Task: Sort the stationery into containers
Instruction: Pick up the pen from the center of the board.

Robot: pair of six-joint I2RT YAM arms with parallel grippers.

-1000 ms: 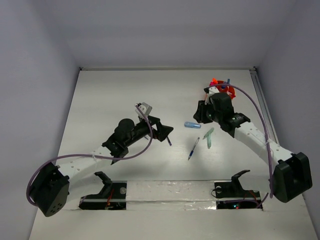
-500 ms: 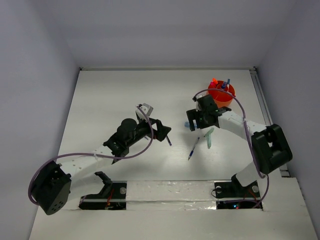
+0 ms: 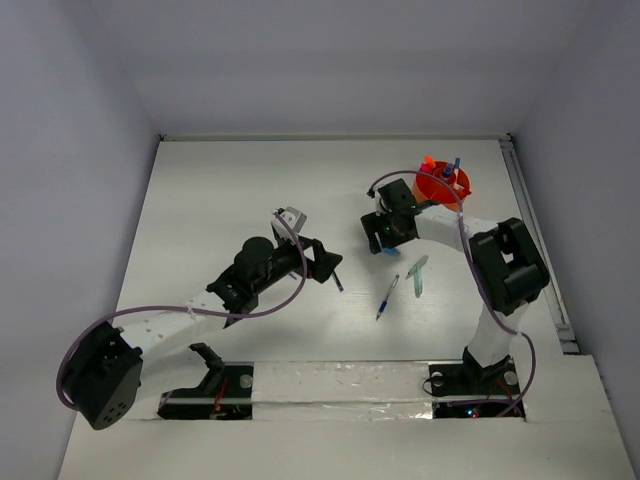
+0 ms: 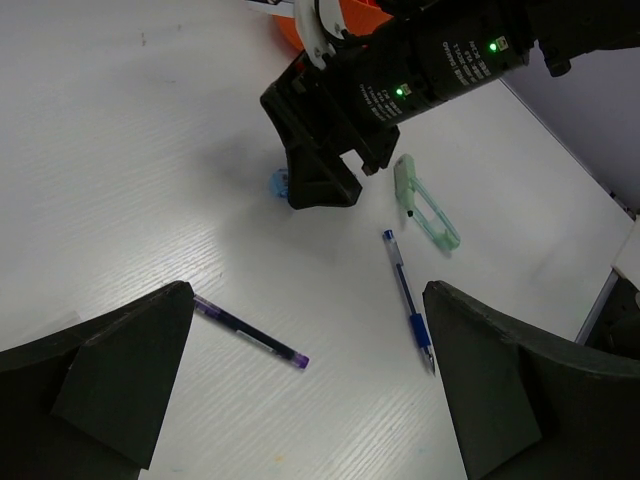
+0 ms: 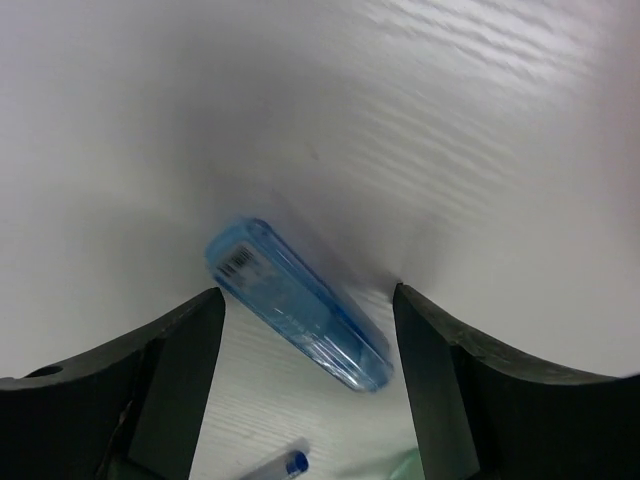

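- Right end effector [image 3: 385, 240] is low over the tabletop [image 3: 230, 190], just near-left of the cup [image 3: 450, 192].
- It is open. In the right wrist view its fingers [image 5: 170, 380] sit either side of the light-blue piece [image 5: 295, 305], which lies flat and slanted between them. No grip on it; can't tell if either finger touches it.
- Left end effector [image 4: 307, 295] is also open and holds nothing, hovering mid-tabletop.
- Purple pen [image 4: 250, 335] lies flat just under the left end effector, nearer its left finger in the left wrist view.
- Blue pen [image 3: 388, 296] lies flat on the near side of the right end effector, apart from it.
- Green piece [image 3: 417, 275] lies just right of the blue pen, not touching it.
- Cup is at the far right of the tabletop, with a red-tipped piece and a blue one standing in it.
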